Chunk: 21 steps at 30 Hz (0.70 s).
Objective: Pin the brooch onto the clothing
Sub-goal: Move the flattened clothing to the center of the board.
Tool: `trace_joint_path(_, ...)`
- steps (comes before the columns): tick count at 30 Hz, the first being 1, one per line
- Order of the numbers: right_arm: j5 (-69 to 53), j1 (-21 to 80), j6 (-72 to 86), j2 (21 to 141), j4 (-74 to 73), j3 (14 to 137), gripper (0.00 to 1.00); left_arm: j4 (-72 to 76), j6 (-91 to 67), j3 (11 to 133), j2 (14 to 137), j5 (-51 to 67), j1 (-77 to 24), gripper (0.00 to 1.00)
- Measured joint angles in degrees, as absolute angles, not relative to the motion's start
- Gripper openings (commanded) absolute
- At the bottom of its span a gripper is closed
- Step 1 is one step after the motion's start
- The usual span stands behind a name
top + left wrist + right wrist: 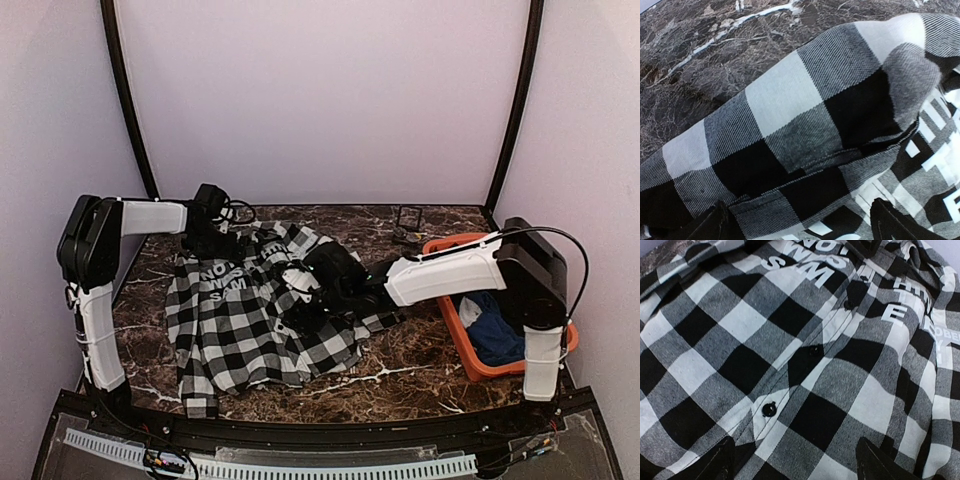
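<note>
While one checked black-and-white shirt (240, 320) with white lettering is being seen crumpled toward nine o'clock, the left gripper (802, 225) and right gripper (797, 460) are being held released over it, three black buttons (769, 410) showing.

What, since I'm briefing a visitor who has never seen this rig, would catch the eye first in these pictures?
The black-and-white checked shirt, with white block lettering, sprawls across the dark marble table and fills both wrist views. Both arms bend over it, left gripper at its far edge, right gripper mid-shirt, both open. An orange basket at the right holds a blue garment.
</note>
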<state>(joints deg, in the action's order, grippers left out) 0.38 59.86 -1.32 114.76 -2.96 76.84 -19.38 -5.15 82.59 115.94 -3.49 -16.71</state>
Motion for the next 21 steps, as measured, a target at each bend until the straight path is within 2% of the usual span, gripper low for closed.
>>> trace_joint_path(10, 3.86, 62.35, -0.75, 117.16, -6.94, 76.66, 0.78, -17.04, -3.38, 84.09, 119.39, -6.50, -16.62, 0.96)
trace_joint_path(21, 3.46, 62.85, -1.19, 119.13, -9.47, 76.99, 0.77, -17.04, -0.91, 83.13, 116.68, -2.94, -16.67, 0.97)
